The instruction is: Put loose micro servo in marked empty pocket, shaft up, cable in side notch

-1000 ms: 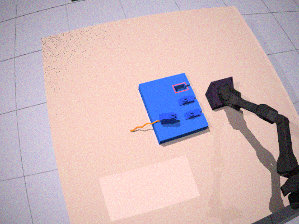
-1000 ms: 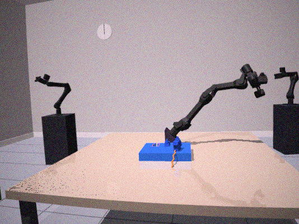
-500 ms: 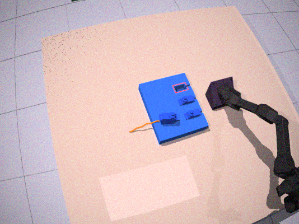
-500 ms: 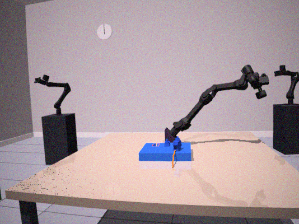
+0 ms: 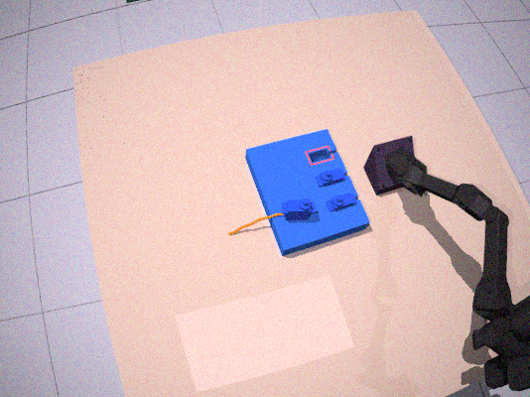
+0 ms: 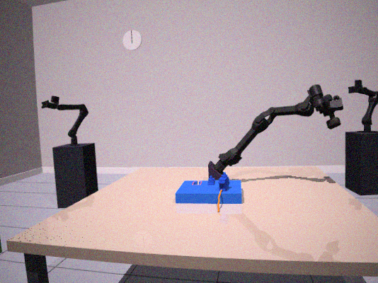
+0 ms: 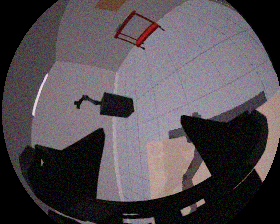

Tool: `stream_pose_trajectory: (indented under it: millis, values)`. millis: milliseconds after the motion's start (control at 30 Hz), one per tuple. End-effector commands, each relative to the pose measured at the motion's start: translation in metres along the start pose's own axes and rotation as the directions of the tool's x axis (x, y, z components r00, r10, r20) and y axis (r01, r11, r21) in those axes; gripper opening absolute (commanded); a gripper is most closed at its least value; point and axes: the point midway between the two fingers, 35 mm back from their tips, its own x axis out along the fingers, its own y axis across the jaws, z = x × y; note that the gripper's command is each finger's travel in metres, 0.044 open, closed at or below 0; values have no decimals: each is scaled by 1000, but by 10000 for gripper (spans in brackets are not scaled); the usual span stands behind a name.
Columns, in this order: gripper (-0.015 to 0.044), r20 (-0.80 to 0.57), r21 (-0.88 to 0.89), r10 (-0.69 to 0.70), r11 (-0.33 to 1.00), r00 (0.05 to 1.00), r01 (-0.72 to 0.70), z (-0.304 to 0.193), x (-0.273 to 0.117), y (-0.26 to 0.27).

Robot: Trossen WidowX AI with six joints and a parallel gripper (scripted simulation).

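The loose blue micro servo [image 5: 300,209] [image 6: 224,182] stands on top of the blue deck [image 5: 270,171] [image 6: 209,198], shaft side up, with its body above the surface. Its orange cable [image 5: 255,221] [image 6: 219,201] runs out over the deck's edge. The marked pocket [image 5: 320,156] [image 6: 197,182], outlined in pink, is empty, with its notch toward the arm base. My gripper [image 6: 338,113] [image 7: 143,126] is open and empty, raised high and far from the servo and deck. The wrist view shows neither servo nor deck.
Two seated servos [image 5: 331,177] [image 5: 342,201] lie in a row with the pocket. My arm's dark base plate [image 5: 379,168] stands close beside the deck. A pale rectangle [image 5: 265,331] marks the table [image 5: 174,121]. Other arms on dark pedestals [image 6: 75,175] [image 6: 362,162] stand beyond the table.
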Motion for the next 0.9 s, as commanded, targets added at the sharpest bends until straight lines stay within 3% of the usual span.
stream_pose_trajectory:
  millis: [0,867]
  values:
    - [440,60,32,-43,999,997,41,9,-8,-21]
    - [440,272,94,-253,967,928,236,38,-54,-105]
